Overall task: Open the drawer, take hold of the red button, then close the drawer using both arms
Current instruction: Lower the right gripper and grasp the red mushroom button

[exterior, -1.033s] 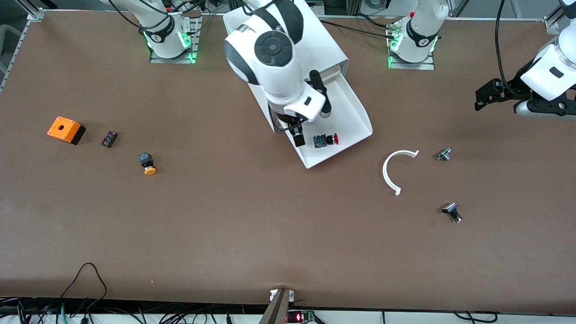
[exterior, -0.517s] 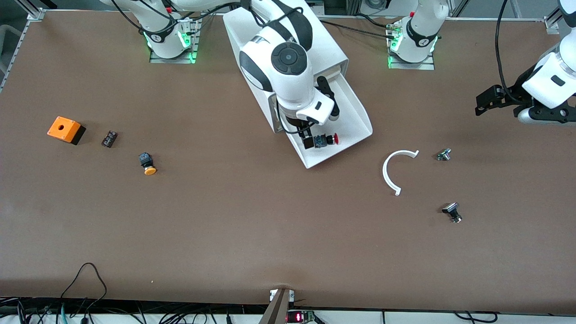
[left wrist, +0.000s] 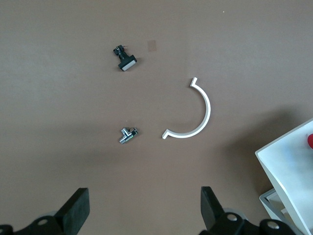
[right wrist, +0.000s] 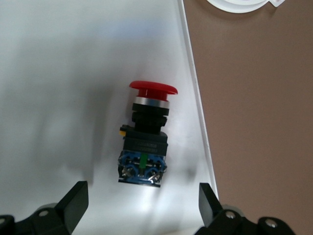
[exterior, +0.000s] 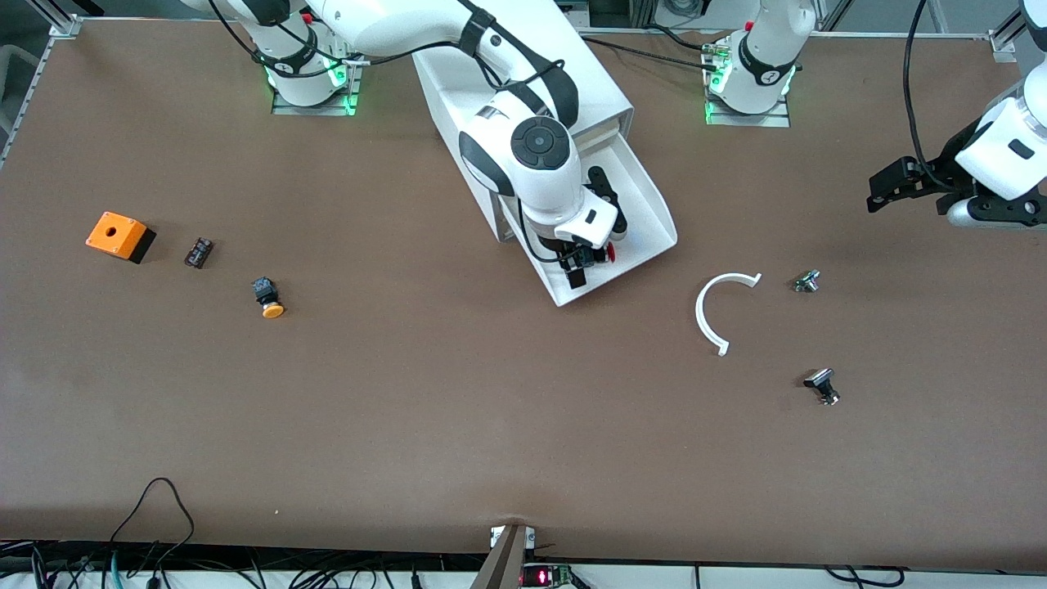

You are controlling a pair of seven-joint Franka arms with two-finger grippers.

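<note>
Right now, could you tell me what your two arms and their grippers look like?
Both arms are glossy white with black joint bands and loose black cables. The right arm has a round dark cap on its wrist joint. The left gripper and right gripper are black, each with two blocky fingers. The bases glow green.

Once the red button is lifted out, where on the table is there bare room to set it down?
The widest bare stretch lies nearer the front camera than the open drawer, between the orange-capped button and the white curved strip. It is crowded around that strip, with two small metal parts. The right gripper hangs open over the red button.
</note>
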